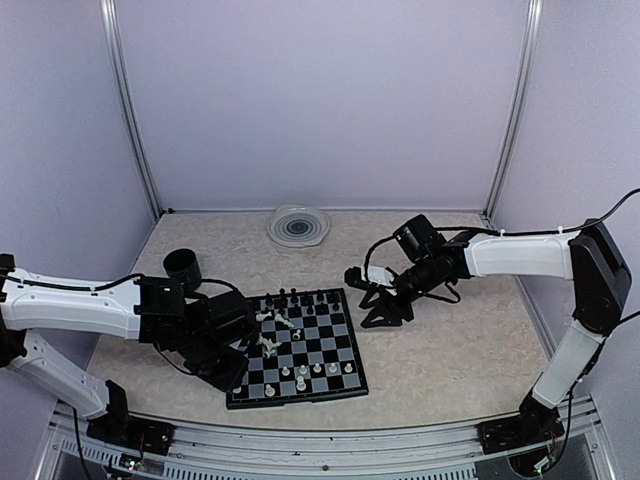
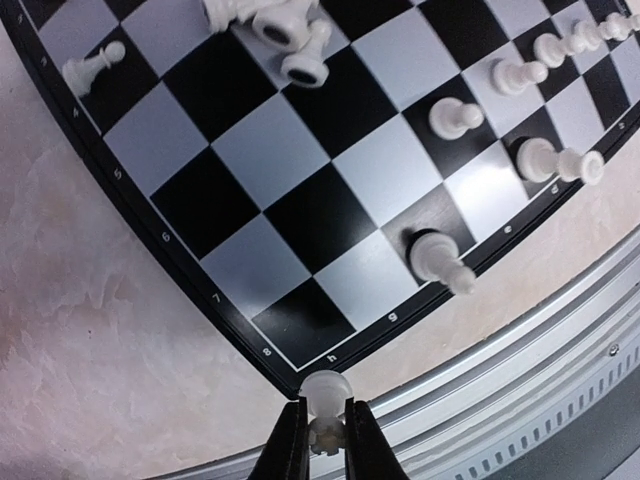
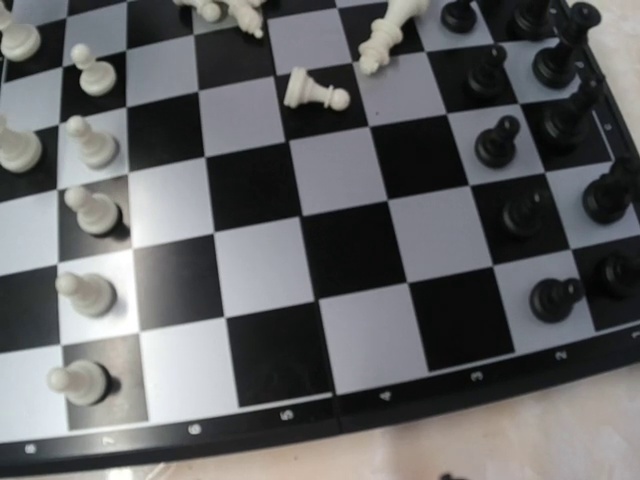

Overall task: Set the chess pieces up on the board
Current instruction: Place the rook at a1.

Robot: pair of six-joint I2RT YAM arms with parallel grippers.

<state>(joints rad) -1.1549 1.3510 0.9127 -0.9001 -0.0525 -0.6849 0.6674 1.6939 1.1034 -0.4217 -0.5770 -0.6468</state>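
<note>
The board lies on the table between the arms. Black chess pieces stand along its far rows. White pawns stand in a row near its front. Several white pieces lie tipped over at its left middle; a fallen white pawn shows in the right wrist view. My left gripper is shut on a white rook, held just off the board's near-left corner. My right gripper hangs open and empty beside the board's far right edge.
A black cup stands left of the board, behind my left arm. A round clear ridged plate sits at the back wall. A metal rail runs along the table's front edge, close to my left gripper.
</note>
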